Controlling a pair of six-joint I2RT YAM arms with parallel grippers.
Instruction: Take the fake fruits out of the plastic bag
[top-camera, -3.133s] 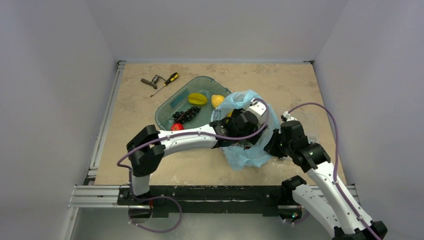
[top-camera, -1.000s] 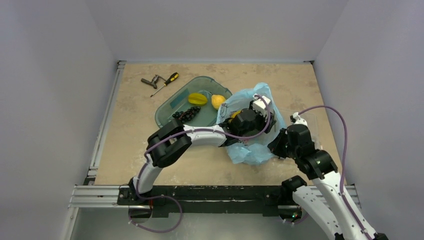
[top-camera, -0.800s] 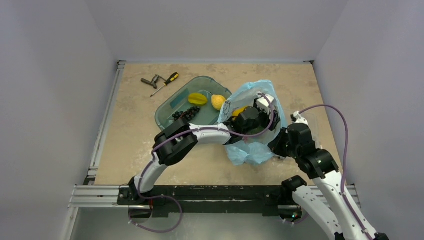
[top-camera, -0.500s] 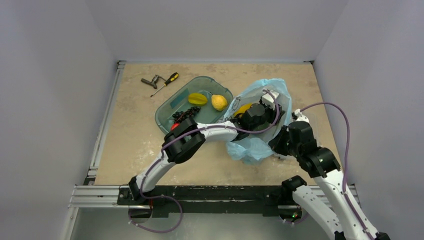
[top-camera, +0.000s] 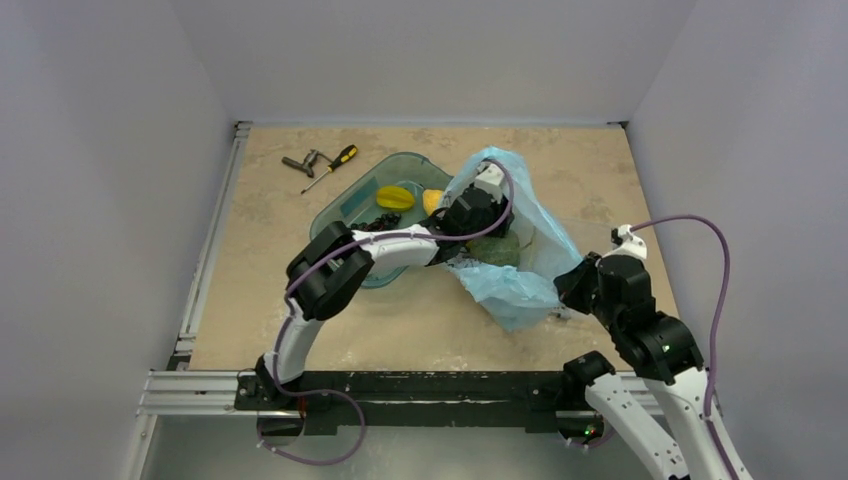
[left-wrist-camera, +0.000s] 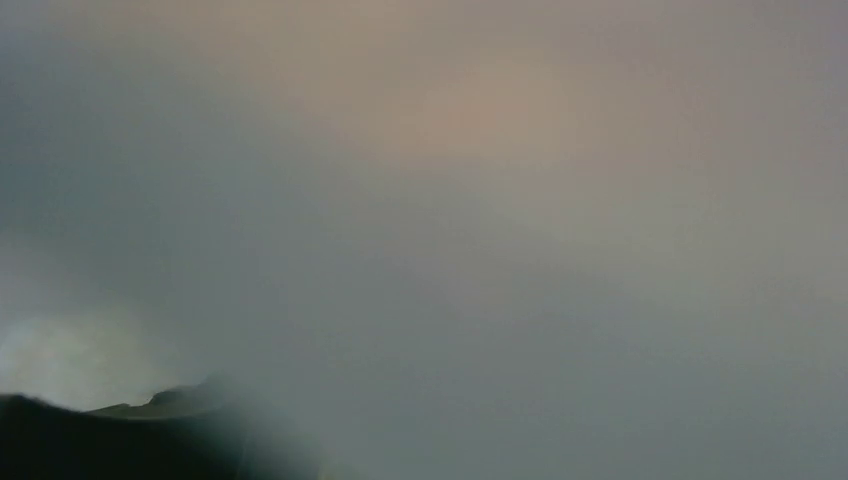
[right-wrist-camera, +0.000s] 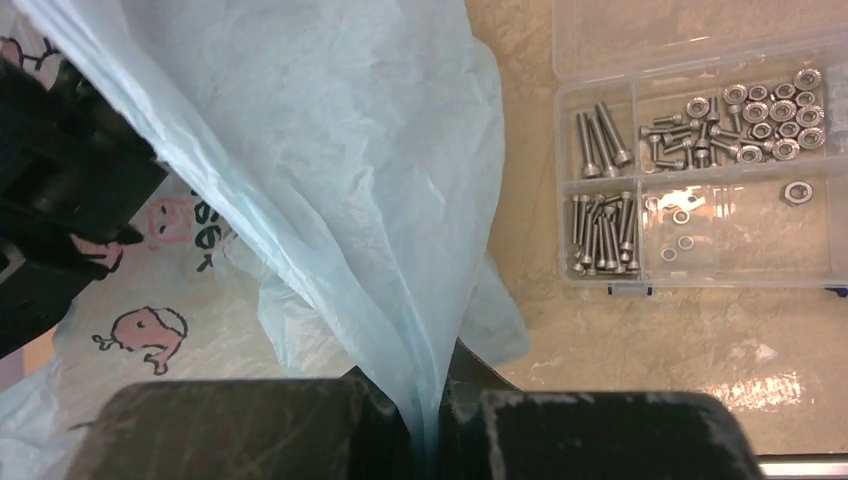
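Note:
The light-blue plastic bag (top-camera: 520, 270) lies stretched between my two arms, right of the tray. Through its open mouth a large dull-green fruit (top-camera: 499, 249) shows, inside the bag just under my left wrist. My left gripper (top-camera: 478, 215) is pushed in at the bag's far end, and its fingers show in the right wrist view. The left wrist view is only grey blur. My right gripper (right-wrist-camera: 432, 440) is shut on a bunched fold of the bag (right-wrist-camera: 330, 150) at its near right corner. The bag's pink cartoon print (right-wrist-camera: 150, 328) faces the right wrist camera.
A teal tray (top-camera: 345, 205) left of the bag holds a star fruit (top-camera: 395, 197), a yellow pear (top-camera: 432, 201) and black grapes (top-camera: 378, 225). A screwdriver (top-camera: 335, 163) and a metal tool (top-camera: 300, 163) lie at the back left. A clear box of screws (right-wrist-camera: 700, 170) sits right of the bag.
My left wrist has swung back and left toward the tray, drawing the bag's far end with it. My right gripper has pulled up and a little to the right, stretching the bag. The green fruit now shows.

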